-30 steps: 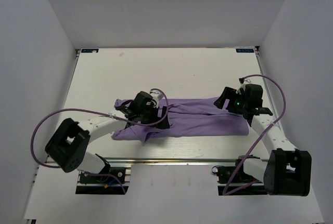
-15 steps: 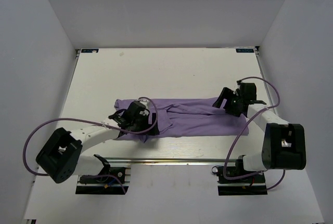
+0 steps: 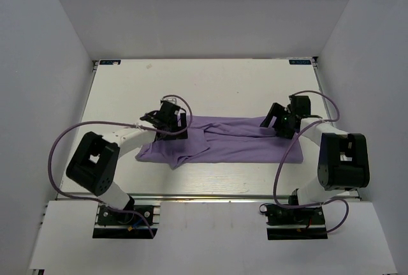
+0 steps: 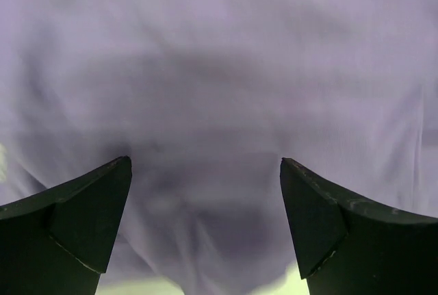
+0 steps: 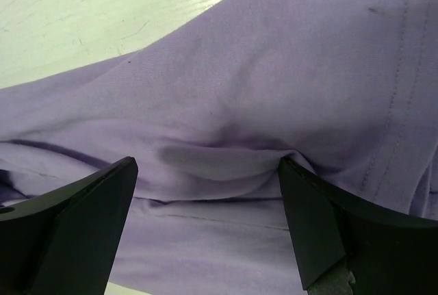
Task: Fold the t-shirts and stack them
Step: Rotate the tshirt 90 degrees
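One lavender t-shirt [image 3: 236,144] lies in a long rumpled band across the middle of the table [image 3: 217,83]. My left gripper [image 3: 171,124] hangs low over the shirt's far left end. Its jaws stand wide open, and in the left wrist view the left gripper [image 4: 205,166] has blurred cloth [image 4: 219,83] filling the space between the fingers. My right gripper [image 3: 278,124] is over the shirt's far right corner, also open. In the right wrist view the right gripper [image 5: 209,166] straddles a raised fold of the t-shirt [image 5: 226,161], with nothing pinched.
White walls close in the table on the left, back and right. Thin purple cables [image 3: 64,144] loop off both arms. A metal rail [image 3: 210,197] runs along the near edge by the arm bases. Bare tabletop [image 5: 82,14] shows beyond the shirt in the right wrist view.
The left gripper has swung back and down to the shirt's far left end. The right gripper edged slightly farther back. The shirt's left end has shifted and spread. Both grippers stayed open.
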`<state>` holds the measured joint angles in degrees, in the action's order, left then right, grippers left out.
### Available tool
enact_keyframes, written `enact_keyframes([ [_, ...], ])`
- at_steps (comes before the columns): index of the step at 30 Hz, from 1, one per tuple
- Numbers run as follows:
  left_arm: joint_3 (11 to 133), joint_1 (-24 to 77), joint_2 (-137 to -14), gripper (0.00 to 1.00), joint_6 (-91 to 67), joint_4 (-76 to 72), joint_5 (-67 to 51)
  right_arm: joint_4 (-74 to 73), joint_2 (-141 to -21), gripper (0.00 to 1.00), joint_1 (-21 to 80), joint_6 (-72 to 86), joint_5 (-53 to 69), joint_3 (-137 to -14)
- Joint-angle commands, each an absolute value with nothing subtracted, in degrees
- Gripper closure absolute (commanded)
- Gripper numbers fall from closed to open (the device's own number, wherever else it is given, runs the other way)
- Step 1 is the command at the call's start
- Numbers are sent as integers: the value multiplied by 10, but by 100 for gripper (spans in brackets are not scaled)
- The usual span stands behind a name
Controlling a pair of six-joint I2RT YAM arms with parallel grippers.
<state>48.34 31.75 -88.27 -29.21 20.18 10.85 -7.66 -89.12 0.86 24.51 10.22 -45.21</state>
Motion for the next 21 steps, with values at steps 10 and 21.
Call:
enact_keyframes([
  [10, 723, 234, -1113, 0, -214, 223, 70, -87, -724, 10, 27, 339, 132, -264],
  [21, 1147, 223, -1434, 0, -185, 289, -69, -83, -628, 10, 102, 336, 198, -172],
])
